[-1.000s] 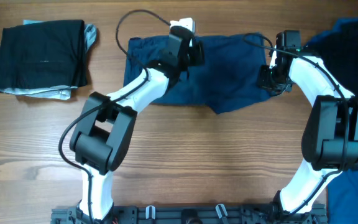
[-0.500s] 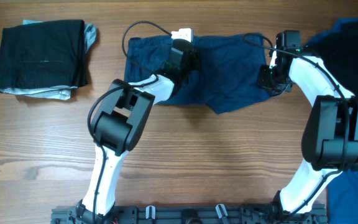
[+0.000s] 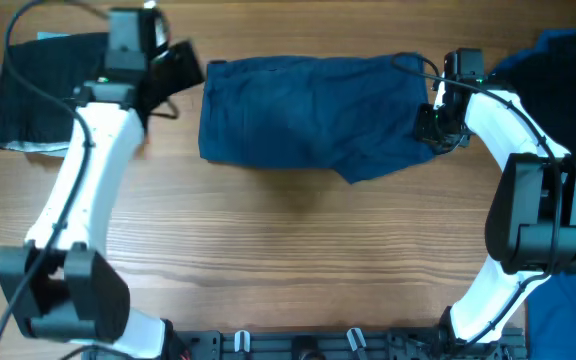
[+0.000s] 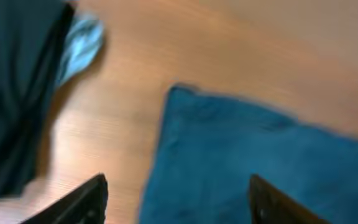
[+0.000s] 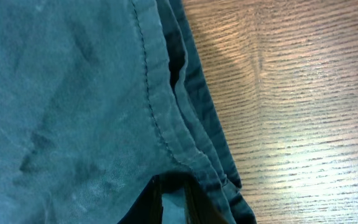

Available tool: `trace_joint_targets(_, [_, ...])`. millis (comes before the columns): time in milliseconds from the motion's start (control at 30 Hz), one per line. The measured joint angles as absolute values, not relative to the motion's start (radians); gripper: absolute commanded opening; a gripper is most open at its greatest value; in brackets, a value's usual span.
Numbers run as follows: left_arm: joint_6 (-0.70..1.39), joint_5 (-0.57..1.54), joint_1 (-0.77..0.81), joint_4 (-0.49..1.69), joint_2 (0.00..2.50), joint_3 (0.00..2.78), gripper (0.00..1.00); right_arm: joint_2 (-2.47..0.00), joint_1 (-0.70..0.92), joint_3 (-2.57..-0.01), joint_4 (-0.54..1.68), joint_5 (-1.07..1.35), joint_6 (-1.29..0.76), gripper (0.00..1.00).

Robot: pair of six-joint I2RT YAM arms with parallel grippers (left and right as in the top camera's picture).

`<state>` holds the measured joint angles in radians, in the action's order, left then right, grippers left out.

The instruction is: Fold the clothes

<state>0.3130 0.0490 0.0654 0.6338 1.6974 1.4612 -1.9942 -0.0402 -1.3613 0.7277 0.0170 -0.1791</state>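
The navy-blue shorts (image 3: pixel 308 115) lie folded into a flat band at the back middle of the table. My left gripper (image 3: pixel 181 72) hovers just off their left end, between them and a folded black garment (image 3: pixel 63 95). Its jaws stand open with nothing held. The left wrist view is blurred; it shows the gripper (image 4: pixel 178 200) wide over the shorts' corner (image 4: pixel 260 168). My right gripper (image 3: pixel 436 122) is at the shorts' right end. In the right wrist view it (image 5: pixel 178 204) is shut on a fold of the shorts (image 5: pixel 73 93) beside the stitched hem.
The folded black garment rests on a light-blue piece (image 4: pixel 82 43) at the back left. More dark and blue clothes (image 3: pixel 568 70) are heaped along the right edge. Bare wood (image 3: pixel 298 250) runs across the front of the table.
My left arm has swung from over the middle of the shorts to their left end, and its jaws have opened. The right arm has stayed put.
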Motion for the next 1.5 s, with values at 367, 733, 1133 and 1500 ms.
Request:
trace_joint_targets(367, [0.134, 0.377, -0.068, 0.816, 1.979, 1.454, 1.0, -1.994, -0.04, -1.361, 0.728, 0.017, -0.179, 0.13])
trace_joint_targets(733, [0.132, 0.276, 0.075, 0.763, 2.084, 1.453, 1.0, -1.994, -0.04, -1.361, 0.727, 0.017, -0.179, 0.12])
trace_joint_targets(1133, [0.254, 0.135, 0.15, 0.704, 2.106, 1.472, 1.0, -1.994, -0.04, -1.361, 0.728, 0.017, -0.179, 0.12])
trace_joint_targets(1500, [0.277, 0.109, 0.16, 0.702, 2.118, 1.48, 0.58, -1.994, -0.04, -1.361, 0.728, 0.017, -0.179, 0.12])
